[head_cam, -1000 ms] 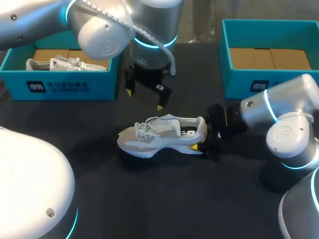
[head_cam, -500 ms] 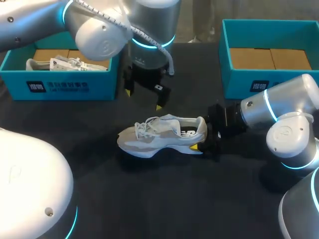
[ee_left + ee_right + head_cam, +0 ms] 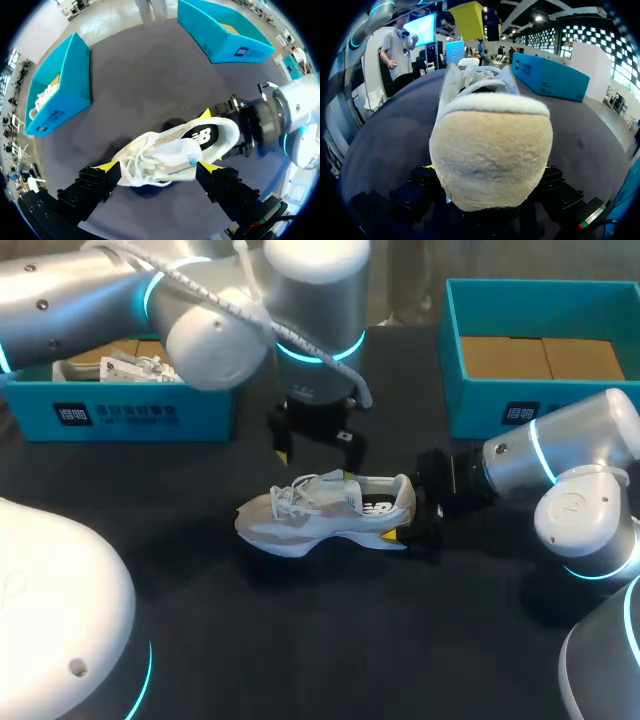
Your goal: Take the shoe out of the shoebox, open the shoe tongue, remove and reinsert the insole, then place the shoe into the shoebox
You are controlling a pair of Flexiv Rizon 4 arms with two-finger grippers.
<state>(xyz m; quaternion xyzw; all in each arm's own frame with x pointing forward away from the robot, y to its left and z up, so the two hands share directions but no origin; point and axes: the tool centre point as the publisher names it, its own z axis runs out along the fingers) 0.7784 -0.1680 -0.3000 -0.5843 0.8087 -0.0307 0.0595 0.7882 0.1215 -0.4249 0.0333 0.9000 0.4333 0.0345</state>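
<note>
Teal shoebox at far left holds another pale shoe. Next, the left tool hangs spread above the grey-white shoe, which rests on its sole on the dark surface. Its wrist view shows the fingers apart on either side of the laces. The right tool pinches the heel, and its wrist view shows both fingers there. Another teal box stands at the right.

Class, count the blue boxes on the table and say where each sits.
2: the left box at the far left, with a shoe inside; the right box at the far right.
</note>
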